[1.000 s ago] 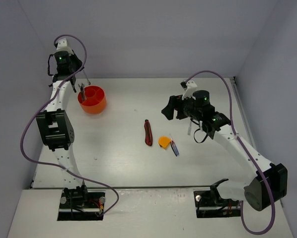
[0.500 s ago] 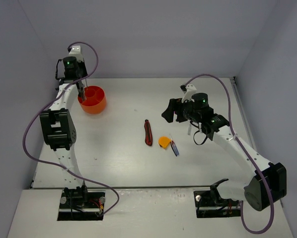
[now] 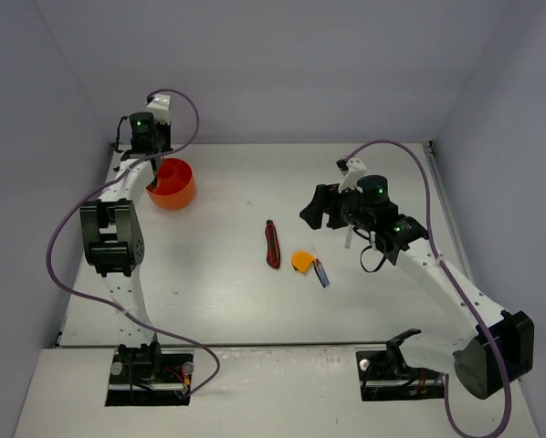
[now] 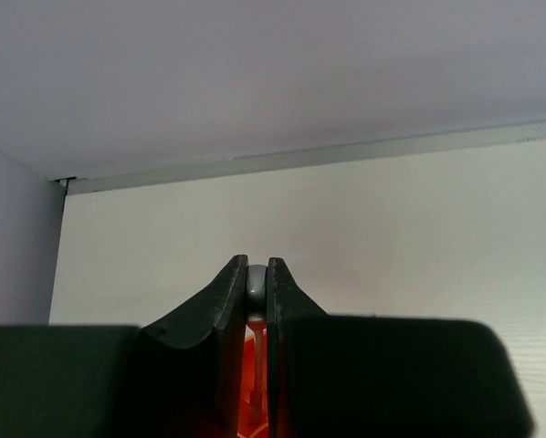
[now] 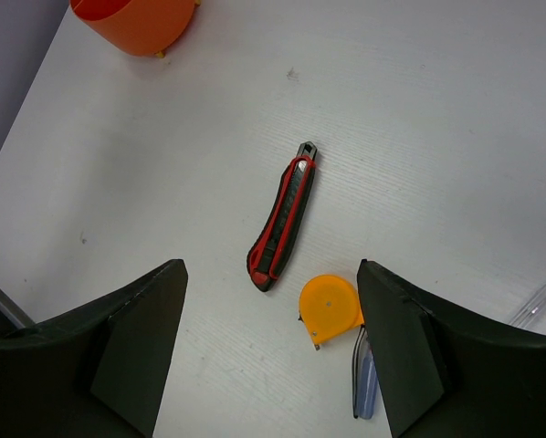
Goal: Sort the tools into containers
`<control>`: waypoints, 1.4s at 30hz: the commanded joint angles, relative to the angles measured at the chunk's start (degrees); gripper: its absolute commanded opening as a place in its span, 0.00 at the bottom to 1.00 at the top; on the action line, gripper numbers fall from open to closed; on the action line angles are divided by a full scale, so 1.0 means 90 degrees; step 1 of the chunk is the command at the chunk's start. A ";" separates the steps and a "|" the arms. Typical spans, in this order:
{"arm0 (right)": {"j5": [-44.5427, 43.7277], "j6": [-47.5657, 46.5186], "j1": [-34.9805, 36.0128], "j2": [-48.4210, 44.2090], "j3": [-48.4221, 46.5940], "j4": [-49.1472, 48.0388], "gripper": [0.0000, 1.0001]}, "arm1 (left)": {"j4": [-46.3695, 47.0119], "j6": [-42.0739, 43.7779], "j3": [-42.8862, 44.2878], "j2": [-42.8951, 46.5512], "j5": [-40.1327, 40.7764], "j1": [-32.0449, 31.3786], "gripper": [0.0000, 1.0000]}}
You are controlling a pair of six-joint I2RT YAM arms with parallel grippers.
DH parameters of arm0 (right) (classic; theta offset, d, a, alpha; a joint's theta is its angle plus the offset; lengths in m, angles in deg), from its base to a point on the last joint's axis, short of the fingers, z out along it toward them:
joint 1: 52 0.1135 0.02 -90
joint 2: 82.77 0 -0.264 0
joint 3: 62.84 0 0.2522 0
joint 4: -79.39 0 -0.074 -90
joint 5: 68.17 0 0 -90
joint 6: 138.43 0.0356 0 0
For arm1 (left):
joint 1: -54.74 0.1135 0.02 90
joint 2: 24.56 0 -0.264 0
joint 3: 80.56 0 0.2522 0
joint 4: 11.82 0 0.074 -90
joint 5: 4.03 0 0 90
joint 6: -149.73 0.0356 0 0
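- The left gripper (image 4: pixel 257 272), in the upper left of the overhead view, is clamped tight on a thin silver screwdriver (image 4: pixel 257 281). It hangs at the left rim of the orange-red tub (image 3: pixel 176 195).
- The right gripper (image 3: pixel 315 208), right of centre, has its jaws spread wide with nothing between them.
- On the white table (image 3: pixel 209 265) at mid-frame lie the red-black handled tool (image 5: pixel 282 214), the round orange tape measure (image 5: pixel 330 306) near its lower end, and the blue-red screwdriver (image 5: pixel 366 392) just beside the tape.
- The tub's dividers show, but its contents cannot be made out.
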 commanded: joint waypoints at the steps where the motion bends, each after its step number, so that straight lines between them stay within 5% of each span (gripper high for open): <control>1: 0.0022 0.0034 -0.0043 -0.0285 0.0002 -0.0220 0.72 | 0.0591 0.0447 0.0009 0.0224 0.0049 -0.0148 0.03; 21: -0.0105 0.0006 -0.0038 -0.0656 0.0111 -0.0046 0.72 | 0.0581 0.0399 -0.0454 0.0209 0.0240 -0.0150 0.13; 42: -0.0889 -0.0201 -0.0038 -0.0684 -0.0144 0.0708 0.71 | 0.0193 -0.0440 -0.0160 0.1002 0.0613 -0.0143 0.56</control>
